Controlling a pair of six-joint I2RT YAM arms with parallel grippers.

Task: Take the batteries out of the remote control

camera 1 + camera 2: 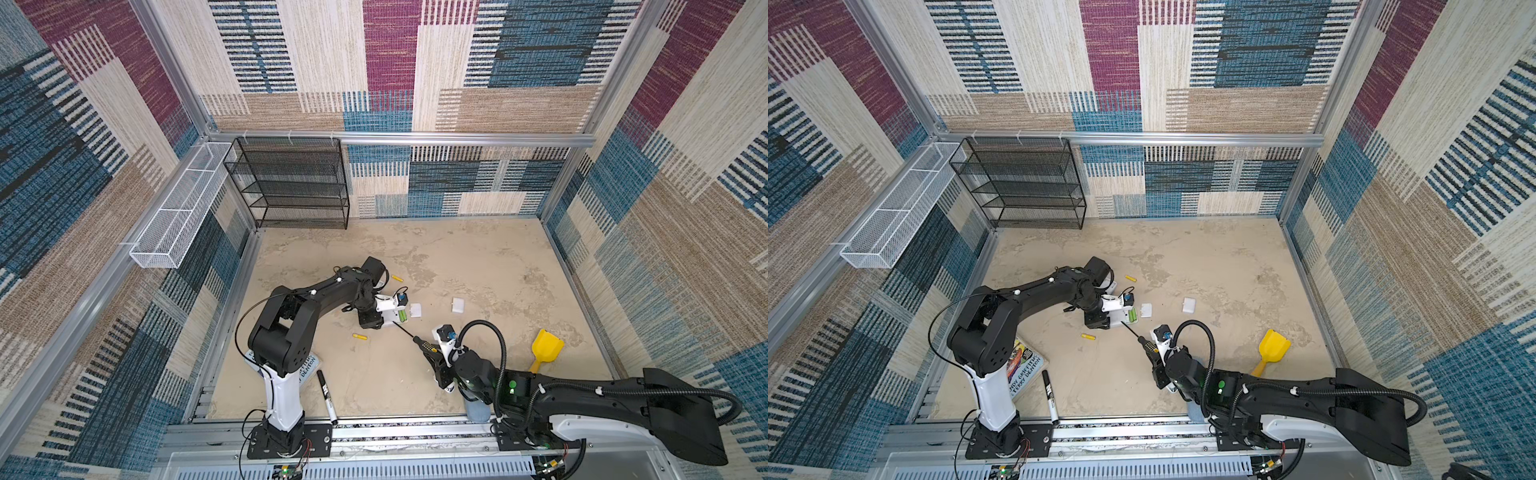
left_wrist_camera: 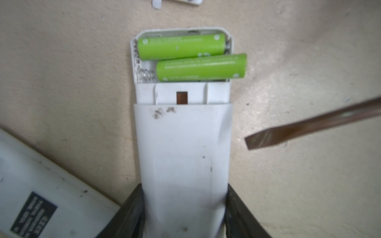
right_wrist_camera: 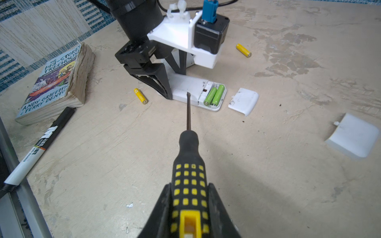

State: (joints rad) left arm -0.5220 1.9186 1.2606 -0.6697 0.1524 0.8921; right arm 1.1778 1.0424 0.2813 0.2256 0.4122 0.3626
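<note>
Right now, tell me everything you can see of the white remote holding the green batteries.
The white remote is a long, flat slab of smooth, scuffed plastic lying back up on the tan table. Its battery bay is uncovered: one green battery sits seated, the second green battery juts past the bay's edge, baring a spring. The left tool clamps its other end from both sides. The tip of the screwdriver hangs beside it, apart.
</note>
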